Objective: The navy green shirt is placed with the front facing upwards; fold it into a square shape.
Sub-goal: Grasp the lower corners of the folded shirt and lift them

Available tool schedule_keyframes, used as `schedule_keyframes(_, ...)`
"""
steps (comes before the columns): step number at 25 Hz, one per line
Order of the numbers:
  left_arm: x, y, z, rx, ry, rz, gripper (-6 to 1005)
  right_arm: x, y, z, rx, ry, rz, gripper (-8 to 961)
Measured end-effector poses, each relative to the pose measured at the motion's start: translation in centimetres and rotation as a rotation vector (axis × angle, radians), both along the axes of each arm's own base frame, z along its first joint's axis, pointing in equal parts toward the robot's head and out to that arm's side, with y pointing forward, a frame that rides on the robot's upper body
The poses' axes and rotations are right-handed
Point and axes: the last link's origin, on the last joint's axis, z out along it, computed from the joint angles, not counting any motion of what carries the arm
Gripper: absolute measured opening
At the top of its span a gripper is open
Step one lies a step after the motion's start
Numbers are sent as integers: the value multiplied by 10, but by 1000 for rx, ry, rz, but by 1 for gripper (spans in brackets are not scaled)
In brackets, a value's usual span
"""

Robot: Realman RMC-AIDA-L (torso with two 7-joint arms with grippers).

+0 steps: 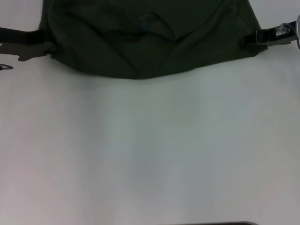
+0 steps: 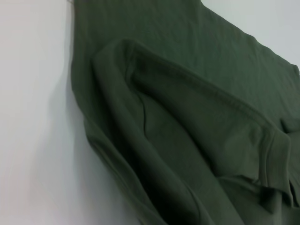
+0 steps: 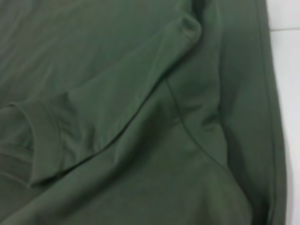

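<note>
The navy green shirt [image 1: 150, 42] lies at the far edge of the white table [image 1: 150, 150], its near edge sagging in a curve between two side corners. A small blue neck label [image 1: 143, 23] shows near its middle. My left gripper [image 1: 49, 48] meets the shirt's left corner and looks shut on the cloth. My right gripper [image 1: 247, 40] meets the right corner with its jaws part open. The left wrist view fills with bunched shirt [image 2: 187, 131] cloth and a ribbed hem. In the right wrist view the shirt [image 3: 140, 117] shows creases and a seam.
White tabletop stretches from the shirt to the near edge. A dark strip [image 1: 215, 223] shows at the bottom of the head view. Bare table [image 2: 33, 117] lies beside the cloth in the left wrist view.
</note>
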Motion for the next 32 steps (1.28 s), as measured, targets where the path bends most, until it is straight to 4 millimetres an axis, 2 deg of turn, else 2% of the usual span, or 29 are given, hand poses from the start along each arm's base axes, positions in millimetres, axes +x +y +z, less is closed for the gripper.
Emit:
schedule_keyframes(5,1,1,0,0,0,-2,11,1,0,0,1,-15,-6,566)
schedule_keyframes(30,1,0,0,-1,0,-2,10,-4,2,0,-30,-34,4,430)
schedule_keyframes(32,1,0,0,-1,-1,-2,10,-4,2,0,-30,-34,4,336)
